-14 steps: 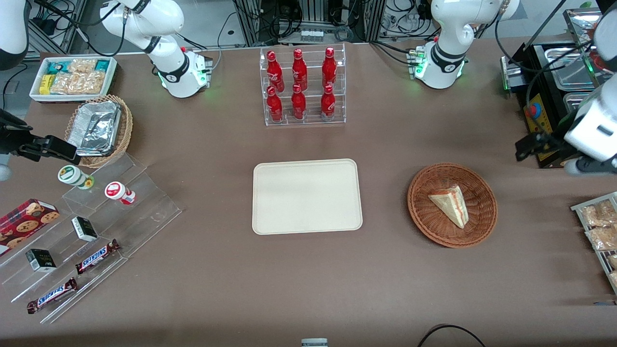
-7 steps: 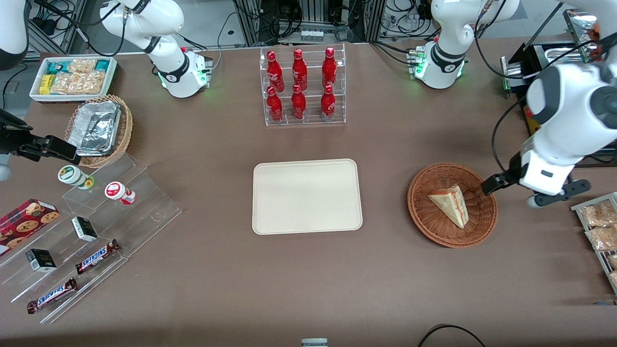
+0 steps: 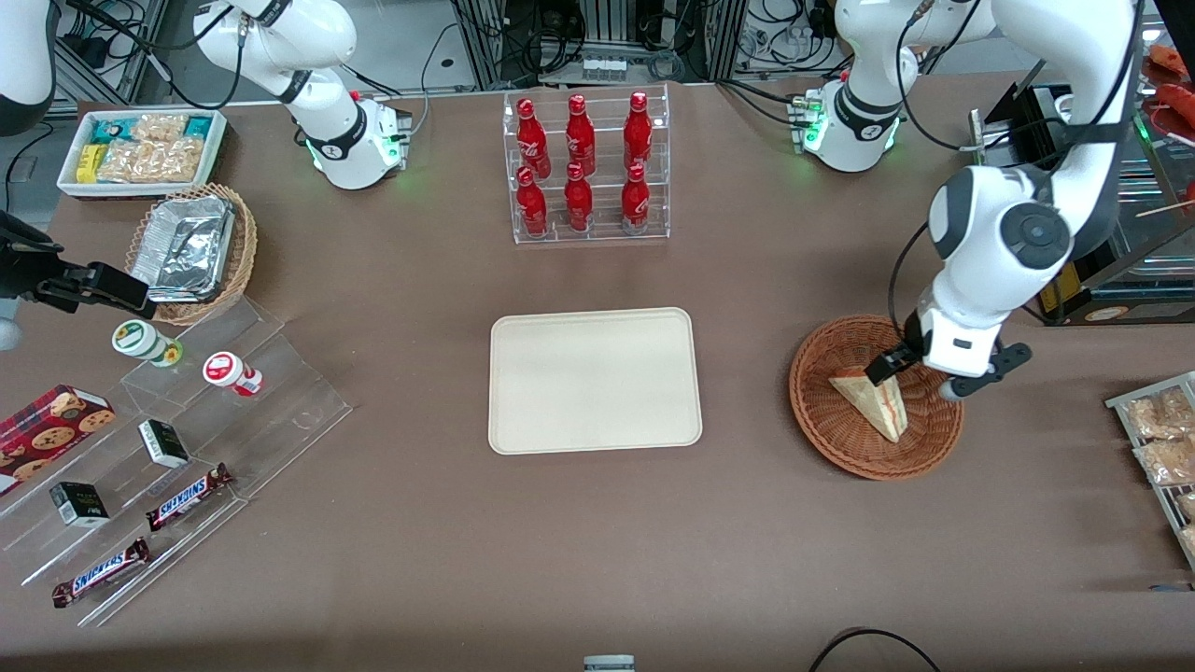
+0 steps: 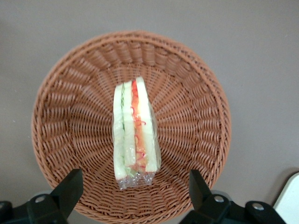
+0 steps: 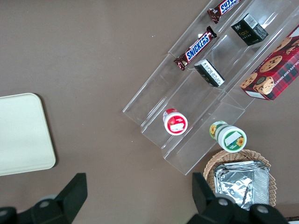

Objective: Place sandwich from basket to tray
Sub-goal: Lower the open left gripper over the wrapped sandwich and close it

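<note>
Sandwich [image 3: 874, 401] lying wrapped in the round brown basket [image 3: 826, 422], toward the working arm's end of the table, cut edge up with red and green filling showing along it [image 4: 134, 133]. Gripper [image 3: 890, 366] poised above the basket [image 4: 60, 116], over the sandwich's end farther from the front camera, not touching it. Fingers [image 4: 70, 185] spread wide, one on each side of the sandwich's wrapped end, with bare wicker between each fingertip and the wrap. Cream tray [image 3: 595, 380] flat at mid-table, apart from the basket, nothing on it; two rounded corners of it seen from the parked arm's wrist [image 5: 23, 135]. Rack of red bottles [image 3: 585, 168] farther from the front camera than the tray. Clear stepped stand [image 3: 201, 439] with candy bars and small boxes toward the parked arm's end of the table, beside a tan basket of foil containers [image 3: 191, 250]
</note>
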`<state>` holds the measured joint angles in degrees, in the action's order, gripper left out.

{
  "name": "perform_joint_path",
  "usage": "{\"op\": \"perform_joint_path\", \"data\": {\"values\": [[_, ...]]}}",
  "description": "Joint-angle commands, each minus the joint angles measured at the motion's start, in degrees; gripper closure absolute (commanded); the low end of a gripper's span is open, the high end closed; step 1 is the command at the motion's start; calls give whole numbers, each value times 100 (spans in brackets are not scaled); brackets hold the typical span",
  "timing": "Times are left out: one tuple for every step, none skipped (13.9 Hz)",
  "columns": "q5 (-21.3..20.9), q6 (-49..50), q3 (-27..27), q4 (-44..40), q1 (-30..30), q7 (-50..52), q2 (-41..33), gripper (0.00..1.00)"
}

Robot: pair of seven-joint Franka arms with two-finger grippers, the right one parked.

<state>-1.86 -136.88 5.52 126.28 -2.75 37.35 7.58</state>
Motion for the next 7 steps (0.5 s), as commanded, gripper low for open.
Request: {"op": "perform_joint_path", "data": {"values": [[63, -199, -7, 2, -24, 141, 243, 0], [46, -225, -7, 11, -24, 132, 322, 0], [28, -243, -7, 11, -24, 141, 418, 0], [28, -295, -7, 11, -24, 141, 515, 0], [28, -392, -7, 11, -24, 132, 594, 0], [28, -453, -7, 11, -24, 132, 708, 0], [19, -515, -7, 2, -24, 132, 805, 0]]}}
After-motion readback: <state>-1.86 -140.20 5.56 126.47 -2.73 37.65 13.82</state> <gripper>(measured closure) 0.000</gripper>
